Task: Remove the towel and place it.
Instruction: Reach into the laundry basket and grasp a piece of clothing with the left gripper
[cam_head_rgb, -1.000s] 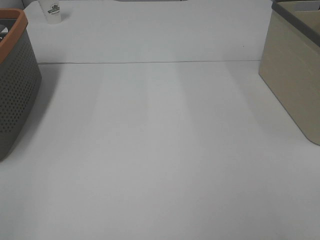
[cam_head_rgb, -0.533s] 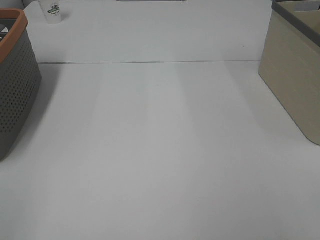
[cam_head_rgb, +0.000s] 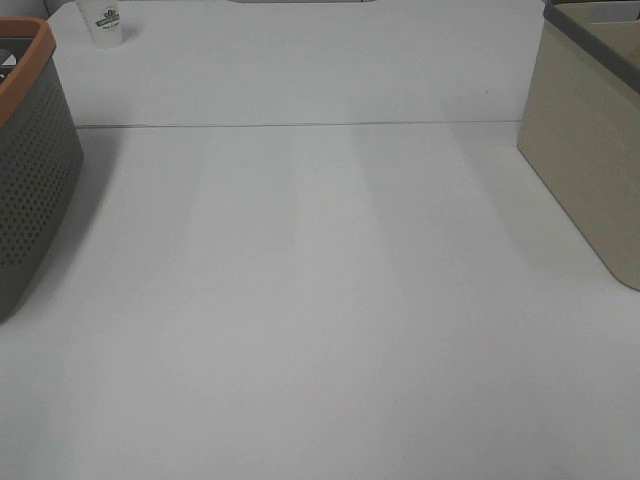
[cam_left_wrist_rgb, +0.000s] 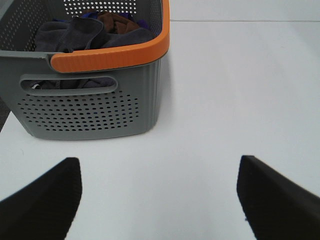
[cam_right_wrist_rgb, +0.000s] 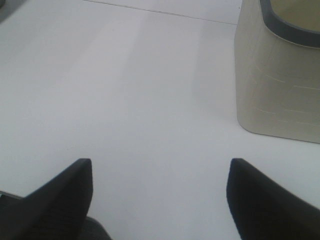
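Two black grippers are mine, both wide open and holding nothing: my left gripper (cam_left_wrist_rgb: 157, 170) and my right gripper (cam_right_wrist_rgb: 160, 167) hang over the white table (cam_head_rgb: 320, 300). Just ahead of the left one stands the grey plastic basket with holes and an orange rim (cam_left_wrist_rgb: 107, 55). Inside it lies the dark grey soft towel (cam_left_wrist_rgb: 75, 32), all bunched up, so I cannot tell its long side. My left gripper is nearer, so I think it should reach in.

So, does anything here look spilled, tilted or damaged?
Nothing stands out. The grey basket and the beige basket stand upright, the dark towel lies bunched with other cloths inside the grey one, and the cup is upright.
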